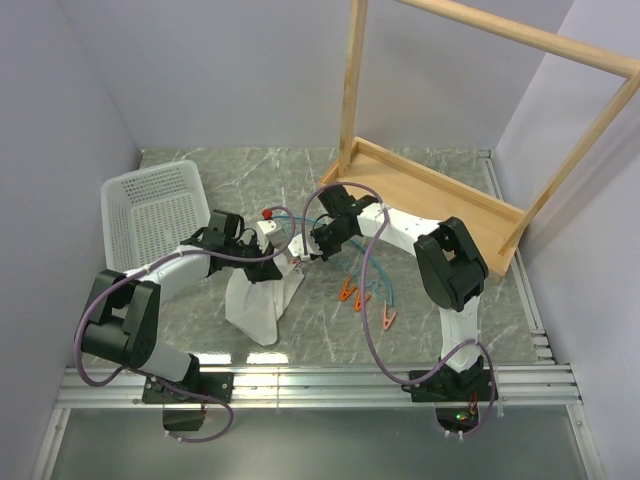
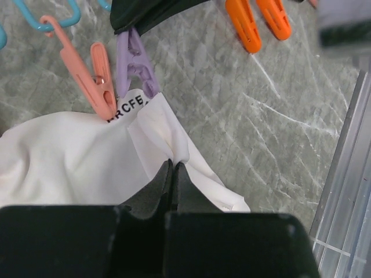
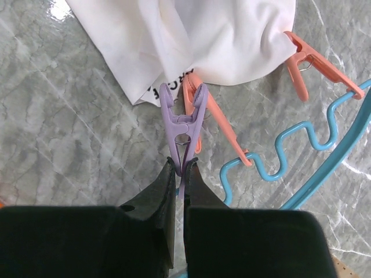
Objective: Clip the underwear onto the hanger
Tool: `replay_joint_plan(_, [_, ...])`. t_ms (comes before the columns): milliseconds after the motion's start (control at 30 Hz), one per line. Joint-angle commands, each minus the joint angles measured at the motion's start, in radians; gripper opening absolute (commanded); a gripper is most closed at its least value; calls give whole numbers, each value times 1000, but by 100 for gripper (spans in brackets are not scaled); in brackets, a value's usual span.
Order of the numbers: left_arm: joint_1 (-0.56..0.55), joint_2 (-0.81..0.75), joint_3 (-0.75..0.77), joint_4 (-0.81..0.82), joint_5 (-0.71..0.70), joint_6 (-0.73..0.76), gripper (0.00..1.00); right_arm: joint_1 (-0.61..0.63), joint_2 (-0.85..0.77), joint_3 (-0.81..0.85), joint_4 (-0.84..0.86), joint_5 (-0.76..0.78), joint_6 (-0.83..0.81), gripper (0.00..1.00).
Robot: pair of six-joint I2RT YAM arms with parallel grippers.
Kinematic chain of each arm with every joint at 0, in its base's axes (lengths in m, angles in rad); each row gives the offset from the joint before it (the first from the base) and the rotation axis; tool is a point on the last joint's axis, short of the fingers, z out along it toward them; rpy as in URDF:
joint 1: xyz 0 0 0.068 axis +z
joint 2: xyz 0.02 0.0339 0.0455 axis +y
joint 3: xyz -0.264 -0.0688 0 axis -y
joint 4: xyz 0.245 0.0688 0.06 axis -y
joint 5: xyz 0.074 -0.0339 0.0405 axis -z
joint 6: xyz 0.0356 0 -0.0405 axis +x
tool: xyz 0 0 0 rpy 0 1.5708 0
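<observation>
White underwear (image 2: pixel 69 156) pinched by L tool (image 2: pixel 174 167); R tool (image 3: pixel 181 167) squeezes purple clip (image 3: pixel 184 123).

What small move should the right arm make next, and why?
Probably nudge the right gripper forward a touch. The purple clip it squeezes gapes open, with its tips only at the labelled edge of the underwear, while the left gripper pinches the cloth steady.

Soft matt cloth underwear (image 3: pixel 232 35); glossy plastic hanger (image 3: pixel 301 125); polished marbled table (image 3: pixel 69 127)
</observation>
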Motion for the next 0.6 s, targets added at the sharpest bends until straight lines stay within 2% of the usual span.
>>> replay_joint_plan(0, [2,2,46,-7,72,9,1,10,-62,-12,53,-18,-10,0])
replay_joint_plan(567, [10,93,109,-23,92,-7,0,15,-81,-22,65,-38,-14,0])
